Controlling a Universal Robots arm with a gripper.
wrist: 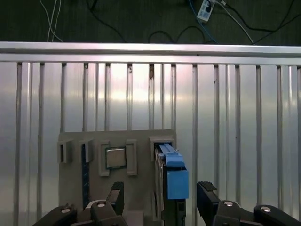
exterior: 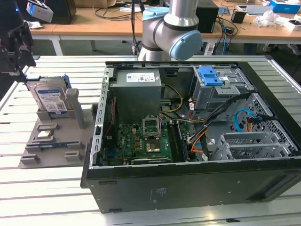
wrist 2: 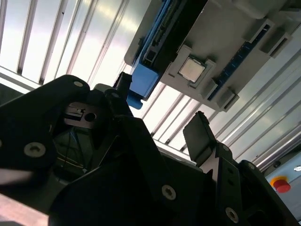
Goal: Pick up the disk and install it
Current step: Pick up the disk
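Note:
The disk [exterior: 50, 97] stands upright on its edge in a slot of a grey holder [exterior: 51, 141] at the exterior view's left; it is silver with a blue-and-white label and a blue frame. My black gripper [exterior: 21, 63] hangs open just above it, a little to the exterior view's left. In the first wrist view the disk [wrist: 170, 175] shows edge-on with its blue frame, and the gripper [wrist: 161, 197] stands open with one finger [wrist: 115, 197] on each side, apart from it. The second wrist view has the blue frame [wrist 2: 142, 81] just beyond the fingertips [wrist 2: 199, 133].
The grey holder also carries a square processor chip [wrist: 115, 157] and a memory stick [exterior: 51, 145]. An open computer case [exterior: 188, 186] sits mid-table with a grey power-supply box [exterior: 138, 87] and a grey cage with a blue latch [exterior: 210, 76]. The arm's base [exterior: 171, 28] stands behind the case.

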